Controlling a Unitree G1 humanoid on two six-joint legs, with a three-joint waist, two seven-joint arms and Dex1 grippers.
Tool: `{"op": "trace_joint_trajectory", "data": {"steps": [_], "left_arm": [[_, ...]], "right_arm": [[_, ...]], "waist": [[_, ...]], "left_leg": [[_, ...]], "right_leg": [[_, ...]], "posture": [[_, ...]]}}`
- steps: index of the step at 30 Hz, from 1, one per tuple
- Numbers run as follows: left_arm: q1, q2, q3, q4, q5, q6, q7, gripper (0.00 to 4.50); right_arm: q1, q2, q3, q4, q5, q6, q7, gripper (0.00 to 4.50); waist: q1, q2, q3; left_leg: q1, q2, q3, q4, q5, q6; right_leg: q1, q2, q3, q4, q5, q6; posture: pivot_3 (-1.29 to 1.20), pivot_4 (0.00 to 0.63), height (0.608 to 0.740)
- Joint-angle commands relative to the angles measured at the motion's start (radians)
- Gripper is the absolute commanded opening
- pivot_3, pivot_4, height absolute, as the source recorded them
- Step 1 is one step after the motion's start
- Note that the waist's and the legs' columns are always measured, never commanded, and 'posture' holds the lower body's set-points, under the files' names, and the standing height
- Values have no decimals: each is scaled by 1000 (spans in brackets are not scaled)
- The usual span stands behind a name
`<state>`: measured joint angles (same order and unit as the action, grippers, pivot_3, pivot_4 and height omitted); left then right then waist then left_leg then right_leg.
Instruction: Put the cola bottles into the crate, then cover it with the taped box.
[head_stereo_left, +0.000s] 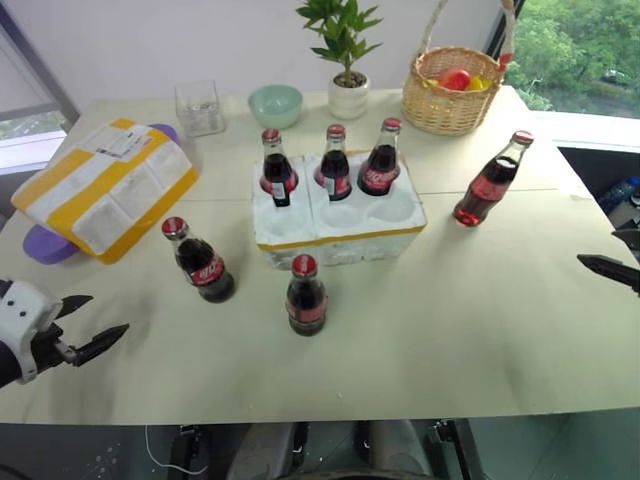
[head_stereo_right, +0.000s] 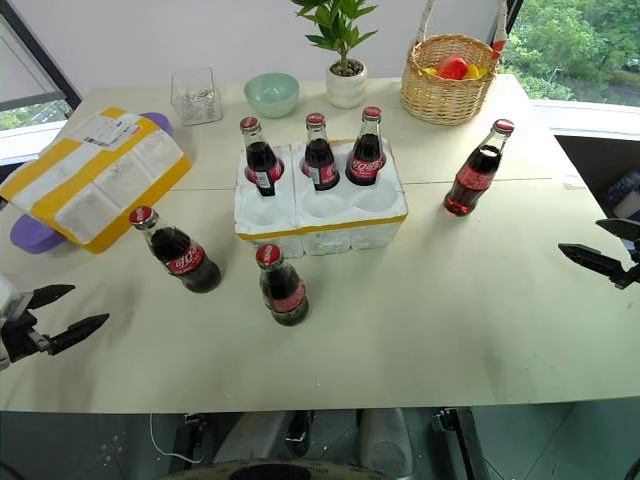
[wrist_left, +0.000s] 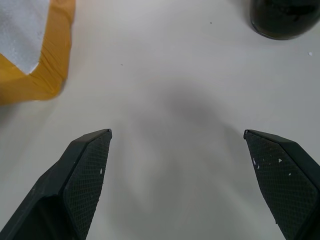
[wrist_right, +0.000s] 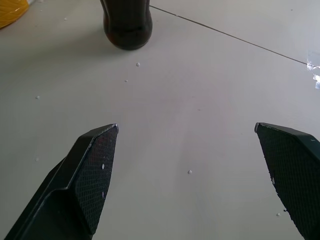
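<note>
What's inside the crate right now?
The crate holds three cola bottles in its back row of wells. The three front wells look empty, though their bottoms are hidden by the foam.

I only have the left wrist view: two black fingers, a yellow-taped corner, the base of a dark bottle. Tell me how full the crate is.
Observer: Three cola bottles stand in the back row of the crate; the front three wells are empty.
Operator: Report the loose bottles.
Observer: Three stand on the table: one left of the crate, one in front of it, one to its right.
Operator: Give me the right gripper.
Observer: The right gripper is open over the table's right edge, holding nothing.
Operator: Locate the taped box.
Observer: The taped box lies at the far left, tilted on a purple object.
</note>
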<state>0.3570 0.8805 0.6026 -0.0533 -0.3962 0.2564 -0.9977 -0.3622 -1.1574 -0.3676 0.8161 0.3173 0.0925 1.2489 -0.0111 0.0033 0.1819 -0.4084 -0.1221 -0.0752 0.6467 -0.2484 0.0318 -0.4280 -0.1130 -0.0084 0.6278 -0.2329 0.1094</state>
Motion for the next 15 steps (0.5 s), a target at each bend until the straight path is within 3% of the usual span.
{"op": "trace_joint_trajectory", "data": {"steps": [1,15], "left_arm": [[10,0,36,-30,-9,3,4,4428],[-23,-9,54,-46,-55,86,24,4428]], "right_arm": [[-18,-10,-14,1,1,-14,2,4500],[-24,7,-14,-72,26,65,-8,4500]], "waist": [[1,0,0],[0,0,0]], "left_leg": [[0,0,0,0,0,0],[0,0,0,0,0,0]], "right_leg": [[0,0,0,0,0,0],[0,0,0,0,0,0]], "posture": [[0,150,732],[0,150,732]]}}
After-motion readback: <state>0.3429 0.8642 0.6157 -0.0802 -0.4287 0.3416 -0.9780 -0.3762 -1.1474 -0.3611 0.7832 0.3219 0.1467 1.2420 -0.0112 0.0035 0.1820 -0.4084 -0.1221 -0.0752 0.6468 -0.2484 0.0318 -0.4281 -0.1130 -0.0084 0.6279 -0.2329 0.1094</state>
